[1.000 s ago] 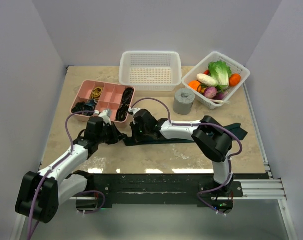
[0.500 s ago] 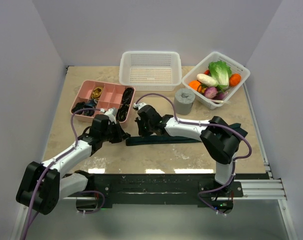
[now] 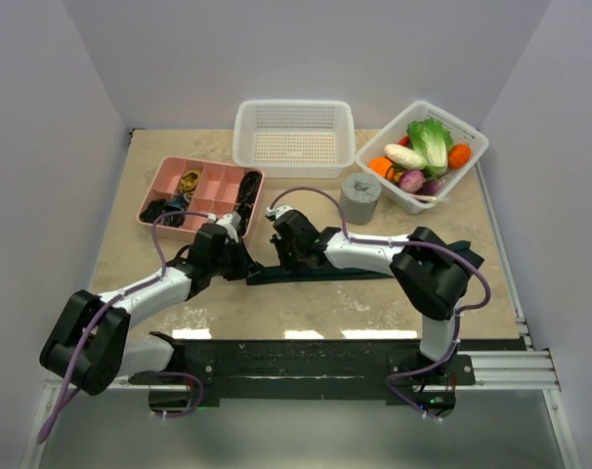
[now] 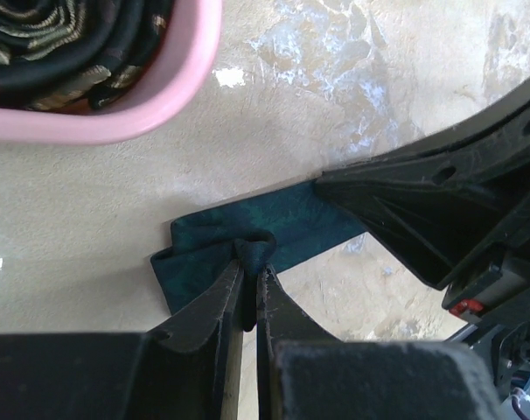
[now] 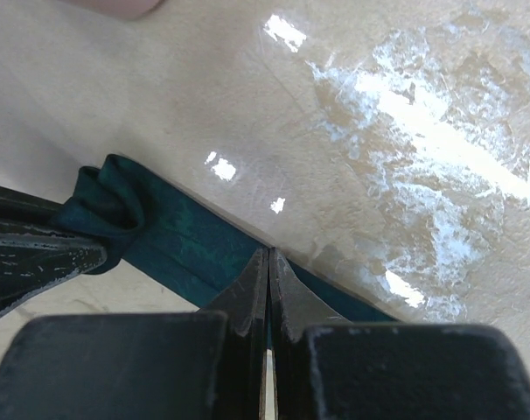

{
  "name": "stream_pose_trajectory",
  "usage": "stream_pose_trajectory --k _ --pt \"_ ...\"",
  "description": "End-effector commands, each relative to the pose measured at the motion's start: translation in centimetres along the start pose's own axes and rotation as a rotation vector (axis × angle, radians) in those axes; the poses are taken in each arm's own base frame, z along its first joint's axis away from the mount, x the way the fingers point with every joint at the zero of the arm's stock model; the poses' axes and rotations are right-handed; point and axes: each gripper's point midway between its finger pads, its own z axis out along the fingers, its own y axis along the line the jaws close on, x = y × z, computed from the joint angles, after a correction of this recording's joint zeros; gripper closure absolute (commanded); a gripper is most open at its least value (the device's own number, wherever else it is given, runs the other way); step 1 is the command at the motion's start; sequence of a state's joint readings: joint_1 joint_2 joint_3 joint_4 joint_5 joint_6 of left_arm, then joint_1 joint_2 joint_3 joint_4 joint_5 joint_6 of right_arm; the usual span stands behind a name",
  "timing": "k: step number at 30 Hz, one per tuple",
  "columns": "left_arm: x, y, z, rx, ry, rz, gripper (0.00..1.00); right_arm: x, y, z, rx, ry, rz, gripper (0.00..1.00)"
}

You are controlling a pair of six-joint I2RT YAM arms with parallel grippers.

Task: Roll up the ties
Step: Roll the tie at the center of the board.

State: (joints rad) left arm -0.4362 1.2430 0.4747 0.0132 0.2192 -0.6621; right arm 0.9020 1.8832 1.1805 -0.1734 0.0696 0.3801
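Jaws: left gripper nips the necktie end; right gripper fully closed.
Soft, limp fabric; grip the narrow end.

The top camera looks down from high behind me; both wrist cameras peer closely at the same tie end.

Glossy beige marbled tabletop with bright light glare, plain pale grey walls on three sides.
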Motion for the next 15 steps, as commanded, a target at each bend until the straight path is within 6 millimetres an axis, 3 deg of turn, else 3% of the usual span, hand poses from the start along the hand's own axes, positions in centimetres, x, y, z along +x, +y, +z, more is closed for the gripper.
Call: stream_pose_trajectory --k 1,3,10,15 --pt "-2.0 -1.7 0.8 0.026 -0.059 -0.003 0.94 -1.2 -0.5 -1.4 0.018 -0.046 -0.015 1.00" --pt "-1.8 -1.7 1.2 0.021 -0.052 -0.004 0.91 -1.2 -0.5 -1.4 0.017 -0.047 -0.014 1.00" --pt "-1.8 -2.6 1.4 0.051 -0.054 -0.024 0.61 -1.1 -0.5 -1.3 0.015 -0.047 -0.020 1.00" --pt "-2.0 -3.3 1.3 0.089 -0.067 -0.028 0.59 -1.2 -0.5 -1.4 0.016 -0.052 -0.019 1.00"
